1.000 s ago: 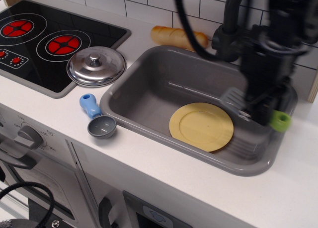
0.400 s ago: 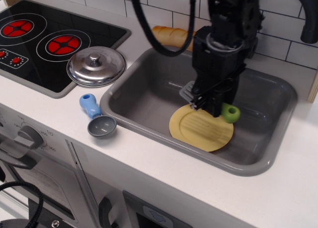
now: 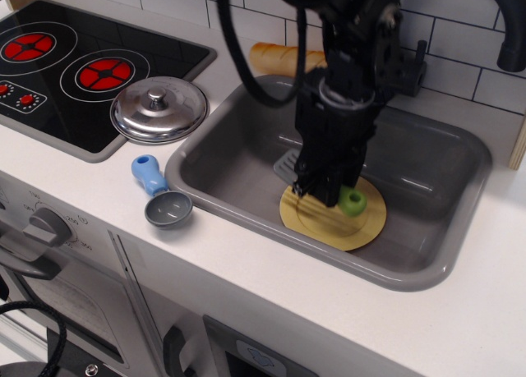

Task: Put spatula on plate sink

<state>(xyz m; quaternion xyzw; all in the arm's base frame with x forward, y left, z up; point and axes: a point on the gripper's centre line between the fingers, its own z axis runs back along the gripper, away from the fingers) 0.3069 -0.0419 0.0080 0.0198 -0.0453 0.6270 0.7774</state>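
Observation:
The pale-yellow plate (image 3: 349, 227) lies flat in the grey sink (image 3: 238, 159), right of its middle. My black gripper (image 3: 325, 188) hangs low over the plate and is shut on the spatula. The spatula's lime-green handle end (image 3: 353, 201) sticks out to the right over the plate. Its grey slotted blade (image 3: 287, 161) sticks out to the left, past the plate's far-left rim. I cannot tell whether the spatula touches the plate. My gripper hides the middle of the spatula.
A blue-handled grey scoop (image 3: 161, 195) lies on the counter left of the sink. A shiny steel pot lid (image 3: 159, 108) sits beside the black stovetop (image 3: 70, 69). A bread roll (image 3: 283, 58) lies behind the sink. A dark faucet (image 3: 501, 24) stands at the back right.
My gripper has carried the spatula from the sink's right side leftward and down, to just above the plate. The plate, the scoop and the lid have not moved.

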